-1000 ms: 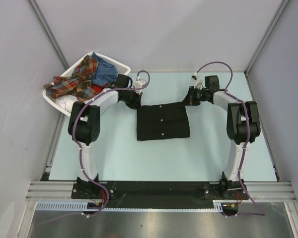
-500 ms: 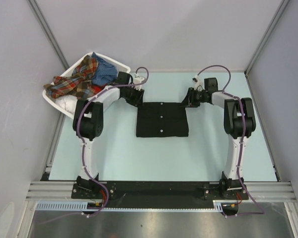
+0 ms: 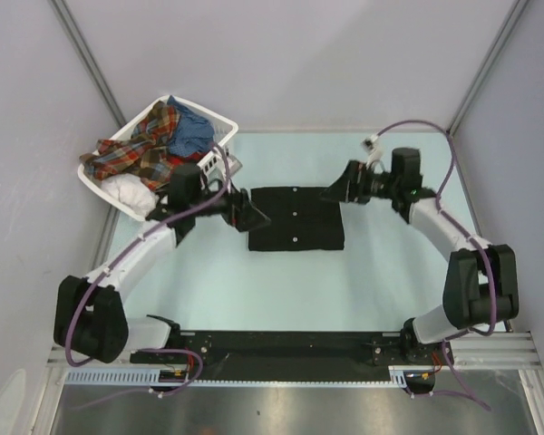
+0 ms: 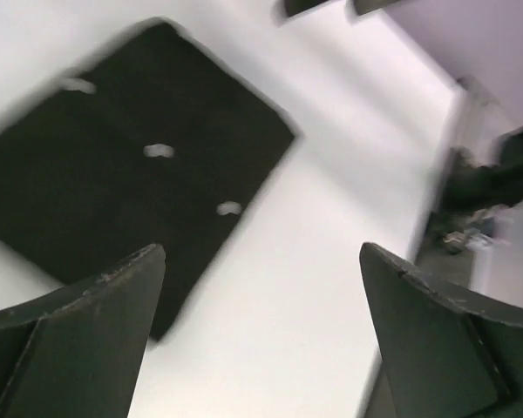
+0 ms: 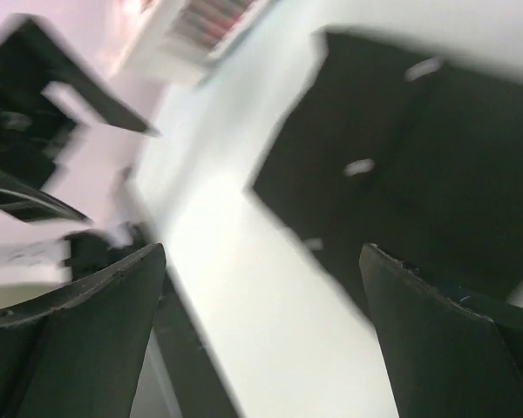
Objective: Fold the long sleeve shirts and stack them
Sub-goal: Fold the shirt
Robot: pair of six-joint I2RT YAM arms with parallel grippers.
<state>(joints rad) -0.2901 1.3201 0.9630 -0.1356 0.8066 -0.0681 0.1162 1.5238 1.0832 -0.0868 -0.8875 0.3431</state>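
Black shirt (image 3: 296,218) lies folded between left end effector (image 3: 257,217) and right end effector (image 3: 332,192), both spread wide, empty; plaid shirt (image 3: 140,145) unfolded beyond the left.

Left pincer (image 3: 261,217) and right pincer (image 3: 330,193) newly raised off black shirt (image 3: 296,225)

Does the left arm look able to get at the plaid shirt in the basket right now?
Probably yes. The left gripper is open and empty beside the folded black shirt, and the plaid shirt lies uncovered in the white basket, close to that arm.
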